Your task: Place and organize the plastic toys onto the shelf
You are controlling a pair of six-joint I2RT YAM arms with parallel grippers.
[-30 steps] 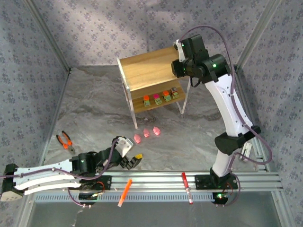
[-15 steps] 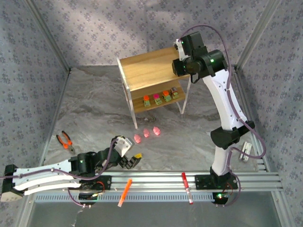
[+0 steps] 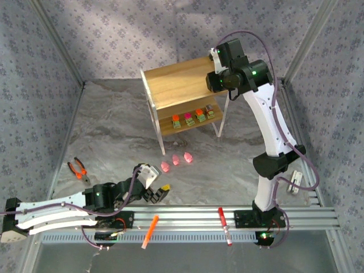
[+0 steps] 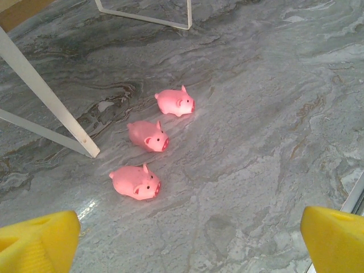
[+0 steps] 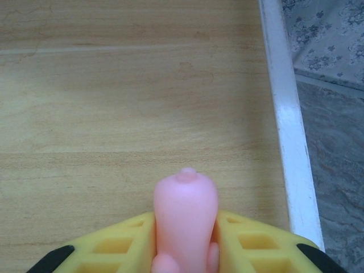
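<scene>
My right gripper (image 5: 185, 227) is shut on a pink pig (image 5: 185, 216), tail end up, just above the shelf's wooden top (image 5: 136, 85) near its white right edge. From above, the right gripper (image 3: 219, 78) hangs over the right side of the shelf (image 3: 176, 82). Several blocky toys (image 3: 188, 117) stand in a row on the lower tier. Three pink pigs (image 3: 176, 161) lie on the table in front of the shelf, the nearest pig (image 4: 136, 182) ahead of my left gripper (image 4: 190, 239), which is open and low over the table (image 4: 256, 142).
Orange-handled pliers (image 3: 78, 169) lie at the left of the table. An orange marker (image 3: 150, 231) and a red pen (image 3: 224, 225) rest on the front rail. A white shelf leg (image 4: 51, 102) stands left of the pigs.
The right arm has shifted slightly, its elbow pulling in and the wrist settling over the shelf's right side. The left arm and the pigs on the table have not moved.
</scene>
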